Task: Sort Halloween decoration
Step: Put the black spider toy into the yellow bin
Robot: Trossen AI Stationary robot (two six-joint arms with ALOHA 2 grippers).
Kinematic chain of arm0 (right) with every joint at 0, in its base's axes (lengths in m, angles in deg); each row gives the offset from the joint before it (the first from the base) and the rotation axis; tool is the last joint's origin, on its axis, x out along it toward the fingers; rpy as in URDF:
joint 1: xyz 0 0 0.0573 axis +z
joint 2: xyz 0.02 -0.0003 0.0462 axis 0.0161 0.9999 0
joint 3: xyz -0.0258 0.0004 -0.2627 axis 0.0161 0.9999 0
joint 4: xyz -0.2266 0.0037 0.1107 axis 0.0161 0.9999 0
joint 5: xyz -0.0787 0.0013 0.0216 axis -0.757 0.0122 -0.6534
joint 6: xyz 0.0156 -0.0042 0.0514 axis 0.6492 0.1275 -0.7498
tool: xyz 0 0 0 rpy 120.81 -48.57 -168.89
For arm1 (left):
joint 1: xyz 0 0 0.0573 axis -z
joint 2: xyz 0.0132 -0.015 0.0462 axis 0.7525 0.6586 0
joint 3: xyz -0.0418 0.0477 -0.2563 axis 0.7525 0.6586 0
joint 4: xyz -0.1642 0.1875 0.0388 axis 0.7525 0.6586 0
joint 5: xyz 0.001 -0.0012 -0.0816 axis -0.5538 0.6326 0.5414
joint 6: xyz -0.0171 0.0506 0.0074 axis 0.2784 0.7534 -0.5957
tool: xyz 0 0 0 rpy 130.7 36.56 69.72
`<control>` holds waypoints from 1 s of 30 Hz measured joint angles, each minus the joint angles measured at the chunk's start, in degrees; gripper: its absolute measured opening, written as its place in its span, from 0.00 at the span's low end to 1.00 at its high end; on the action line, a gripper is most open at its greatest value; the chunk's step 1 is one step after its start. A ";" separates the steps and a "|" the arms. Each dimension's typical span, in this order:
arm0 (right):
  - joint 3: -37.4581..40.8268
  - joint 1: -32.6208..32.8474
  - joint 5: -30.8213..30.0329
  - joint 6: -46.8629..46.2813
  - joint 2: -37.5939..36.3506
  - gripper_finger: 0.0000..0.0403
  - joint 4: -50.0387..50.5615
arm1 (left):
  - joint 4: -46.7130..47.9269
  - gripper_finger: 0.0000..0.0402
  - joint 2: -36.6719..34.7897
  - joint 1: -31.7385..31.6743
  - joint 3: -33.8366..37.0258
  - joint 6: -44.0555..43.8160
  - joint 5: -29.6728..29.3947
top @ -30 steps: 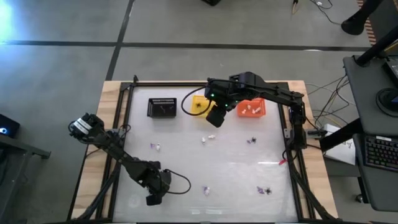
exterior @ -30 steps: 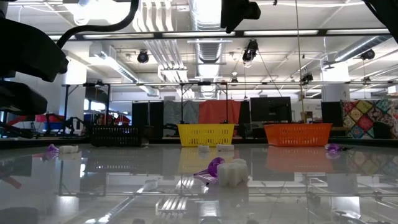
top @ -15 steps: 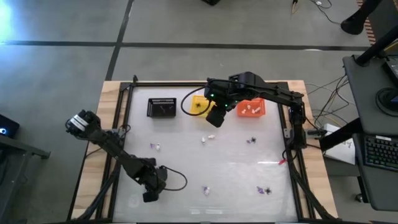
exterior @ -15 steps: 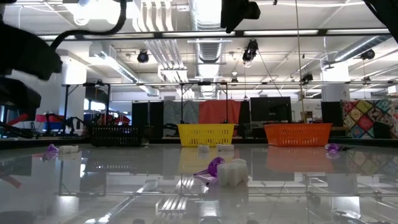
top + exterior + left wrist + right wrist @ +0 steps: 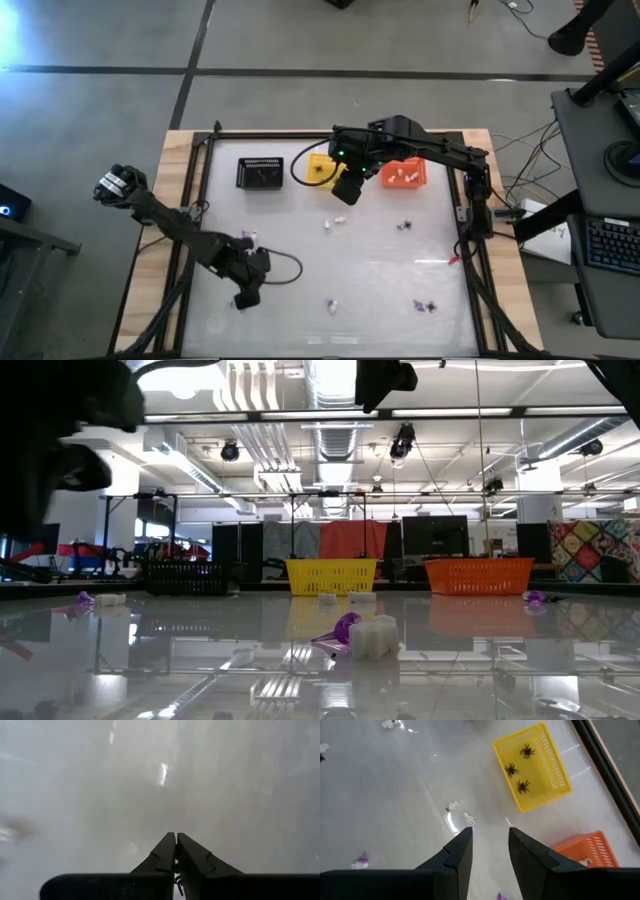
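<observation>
White skeletons (image 5: 459, 812) lie near the yellow basket (image 5: 536, 764); the right gripper (image 5: 489, 845), fingers spread, should straddle one squarely. Left gripper (image 5: 176, 852) rises, pressed together.

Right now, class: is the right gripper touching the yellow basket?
Apart. In the right wrist view the right gripper hangs open above the table, and bare tabletop shows between its fingers and the yellow basket.

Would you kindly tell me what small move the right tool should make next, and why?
Probably lower it onto the white trinket: the right tool is open above the table, and that trinket lies free ahead of it, near the yellow basket. The left tool, shut, is over the table's front-left.
</observation>
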 joint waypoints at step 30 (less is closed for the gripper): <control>-0.02 -0.15 -7.63 -9.03 -2.89 0.29 0.00 | -19.68 0.00 -8.36 -45.25 -0.11 47.28 10.24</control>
